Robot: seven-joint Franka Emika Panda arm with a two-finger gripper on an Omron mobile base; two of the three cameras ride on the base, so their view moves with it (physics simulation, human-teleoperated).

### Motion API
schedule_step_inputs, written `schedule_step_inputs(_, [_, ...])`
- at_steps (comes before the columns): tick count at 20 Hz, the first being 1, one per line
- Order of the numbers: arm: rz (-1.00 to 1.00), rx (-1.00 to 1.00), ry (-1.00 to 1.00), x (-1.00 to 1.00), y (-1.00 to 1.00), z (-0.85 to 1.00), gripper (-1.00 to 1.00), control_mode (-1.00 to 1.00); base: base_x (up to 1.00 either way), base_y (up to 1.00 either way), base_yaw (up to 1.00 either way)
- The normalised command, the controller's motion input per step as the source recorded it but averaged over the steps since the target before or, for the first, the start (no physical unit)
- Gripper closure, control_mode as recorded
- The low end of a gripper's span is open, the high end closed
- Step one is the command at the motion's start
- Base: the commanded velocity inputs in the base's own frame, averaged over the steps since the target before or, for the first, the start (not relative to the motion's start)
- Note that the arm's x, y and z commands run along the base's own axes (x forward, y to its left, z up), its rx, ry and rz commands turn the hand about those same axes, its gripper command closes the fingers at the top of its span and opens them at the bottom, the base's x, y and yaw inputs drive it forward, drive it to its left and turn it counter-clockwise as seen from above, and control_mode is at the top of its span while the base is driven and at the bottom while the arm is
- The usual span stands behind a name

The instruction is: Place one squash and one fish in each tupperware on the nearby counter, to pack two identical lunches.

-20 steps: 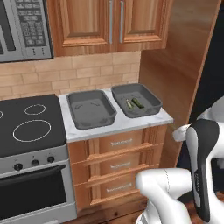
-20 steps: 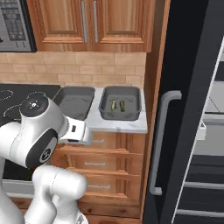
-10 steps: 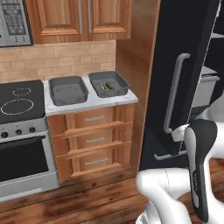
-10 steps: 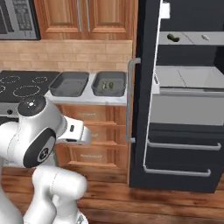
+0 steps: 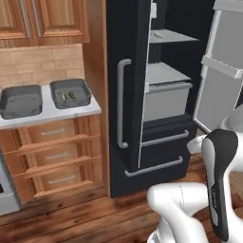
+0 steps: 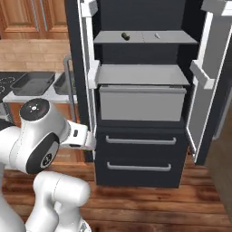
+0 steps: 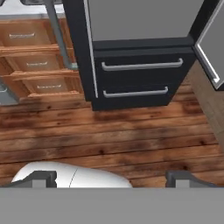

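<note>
Two tupperware (image 5: 20, 100) (image 5: 70, 92) sit left of the open fridge (image 6: 141, 90); the nearer holds what I take for squash and fish (image 5: 69, 95). My gripper (image 7: 112, 178) points floorward, fingers wide, empty.

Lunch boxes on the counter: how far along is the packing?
The right dark grey rectangular tray already holds small greenish items; the left grey tray looks empty. The open gripper holds nothing. A dark green squash and pale fish wait on the open fridge's top shelf.

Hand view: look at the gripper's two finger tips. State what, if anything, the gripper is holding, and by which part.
Nothing is held. The gripper is open, its finger tips standing wide apart with only bare wooden floor and a white part of the robot itself between them.
</note>
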Motion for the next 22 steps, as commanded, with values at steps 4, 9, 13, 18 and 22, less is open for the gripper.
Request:
schedule_step_inputs(4, [0.0, 0.0, 0.0, 0.0, 0.0, 0.0, -1.0, 1.0, 0.19, -1.0, -0.08])
schedule_step_inputs(9, [0.0, 0.0, 0.0, 0.0, 0.0, 0.0, -1.0, 1.0, 0.28, -0.82, 0.01])
schedule_step_inputs(13, [0.0, 0.0, 0.0, 0.0, 0.0, 0.0, -1.0, 1.0, 0.45, -0.23, 0.17])
schedule_step_inputs(18, [0.0, 0.0, 0.0, 0.0, 0.0, 0.0, -1.0, 1.0, 0.62, -0.03, 0.26])
schedule_step_inputs(22, [0.0, 0.0, 0.0, 0.0, 0.0, 0.0, -1.0, 1.0, 0.74, -0.13, 0.25])
